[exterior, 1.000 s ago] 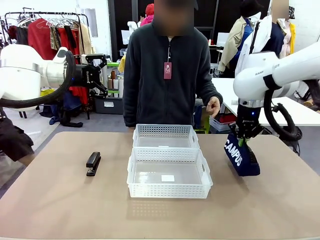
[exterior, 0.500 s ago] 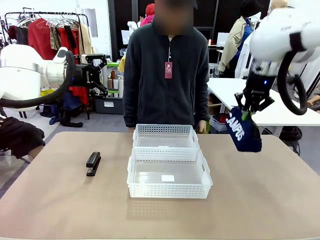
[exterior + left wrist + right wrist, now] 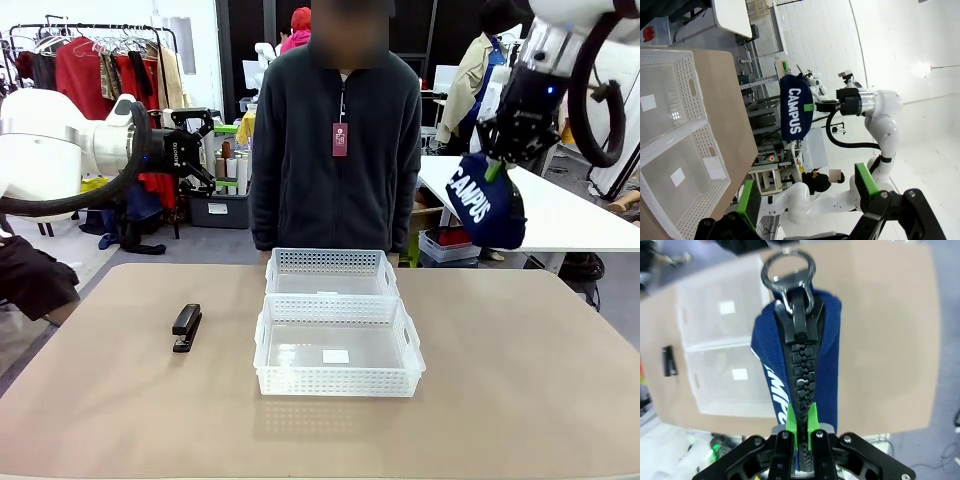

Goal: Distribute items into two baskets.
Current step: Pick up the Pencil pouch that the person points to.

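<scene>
Aloft, the navy "CAMPUS" pouch (image 3: 487,208) hangs pinched in the right tool (image 3: 494,168).

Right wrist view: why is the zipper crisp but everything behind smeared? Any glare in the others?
Right wrist view: the navy blue soft zip pouch is close and sharp; the two translucent white plastic baskets behind are blurred. Left wrist view: a bright lamp flares. Front view: soft light, sheen on the near basket floor.

The pouch (image 3: 487,208) is navy blue with white "CAMPUS" letters and a black zip (image 3: 801,355). The stapler (image 3: 186,327) is black. The near basket (image 3: 338,380) and the far basket (image 3: 331,262) are translucent white, with lattice-patterned sides. The table (image 3: 520,390) is light brown. The right gripper (image 3: 801,420) has green pads (image 3: 791,420).
</scene>
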Available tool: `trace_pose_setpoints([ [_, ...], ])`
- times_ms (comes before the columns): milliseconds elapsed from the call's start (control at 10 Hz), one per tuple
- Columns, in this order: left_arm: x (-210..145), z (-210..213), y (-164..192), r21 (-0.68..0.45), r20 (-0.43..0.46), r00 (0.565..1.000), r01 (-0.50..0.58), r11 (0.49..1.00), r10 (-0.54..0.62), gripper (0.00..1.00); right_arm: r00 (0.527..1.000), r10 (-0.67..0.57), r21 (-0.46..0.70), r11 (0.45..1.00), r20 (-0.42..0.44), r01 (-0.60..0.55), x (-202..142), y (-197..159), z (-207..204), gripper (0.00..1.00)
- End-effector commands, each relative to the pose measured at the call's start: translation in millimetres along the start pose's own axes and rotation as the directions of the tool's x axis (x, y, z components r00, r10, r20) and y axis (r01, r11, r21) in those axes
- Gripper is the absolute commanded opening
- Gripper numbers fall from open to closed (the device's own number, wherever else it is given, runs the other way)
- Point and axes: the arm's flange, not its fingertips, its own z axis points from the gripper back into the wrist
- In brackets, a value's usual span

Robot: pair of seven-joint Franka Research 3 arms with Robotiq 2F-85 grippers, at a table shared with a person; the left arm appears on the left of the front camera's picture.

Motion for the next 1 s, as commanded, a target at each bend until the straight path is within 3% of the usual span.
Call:
trace_pose_setpoints([
  [0,-0.6,0.8,-2.4,-0.001,0.002,1.0,0.001,1.0,-0.001,1.0,1.0,0.028,0.045,0.999,-0.008,-0.027,17.9,10.8,21.3,0.0],
  [400,-0.6,0.8,-2.4,-0.001,0.002,1.0,0.001,1.0,-0.001,1.0,0.999,0.011,0.081,0.997,0.044,-0.015,31.0,24.2,54.9,0.0],
  [700,-0.6,0.8,-2.4,-0.001,0.002,1.0,0.001,1.0,-0.001,1.0,0.997,0.006,0.115,0.993,0.081,-0.015,34.6,20.5,47.1,0.0],
  [900,-0.6,0.8,-2.4,-0.001,0.002,1.0,0.001,1.0,-0.001,1.0,0.998,0.012,0.062,0.998,0.061,-0.016,31.4,20.8,54.0,0.0],
])
